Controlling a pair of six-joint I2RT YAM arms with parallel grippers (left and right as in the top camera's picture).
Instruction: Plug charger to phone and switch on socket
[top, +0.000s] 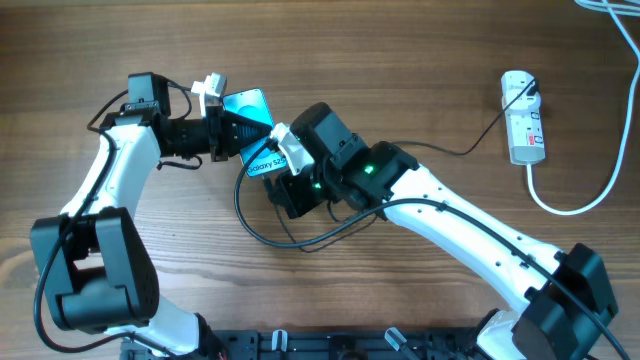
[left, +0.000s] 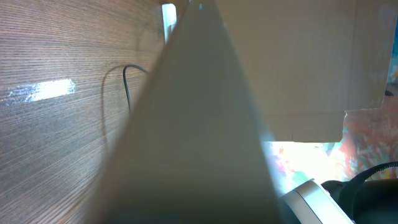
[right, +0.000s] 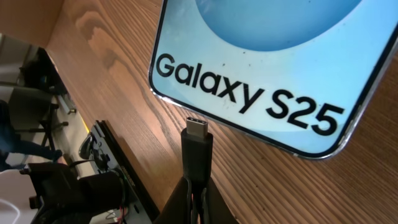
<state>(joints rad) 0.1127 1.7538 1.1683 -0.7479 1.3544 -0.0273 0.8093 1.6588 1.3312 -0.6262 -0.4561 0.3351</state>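
The phone (top: 252, 108), with a teal screen and "Galaxy S25" text, is held tilted above the table left of centre. My left gripper (top: 228, 128) is shut across its middle. My right gripper (top: 280, 165) is shut on the charger's dark connector (right: 197, 146). In the right wrist view the connector tip sits right at the phone's (right: 267, 56) lower edge, by the port. The thin black charger cable (top: 460, 152) runs from the white socket (top: 523, 115) at the far right. A blurred grey shape, too close to make out, fills the left wrist view.
A thicker white cable (top: 600, 190) curves off the socket along the right edge. The black cable loops on the table under my right arm (top: 250, 220) and also shows in the left wrist view (left: 126, 87). The arm bases stand at the front edge.
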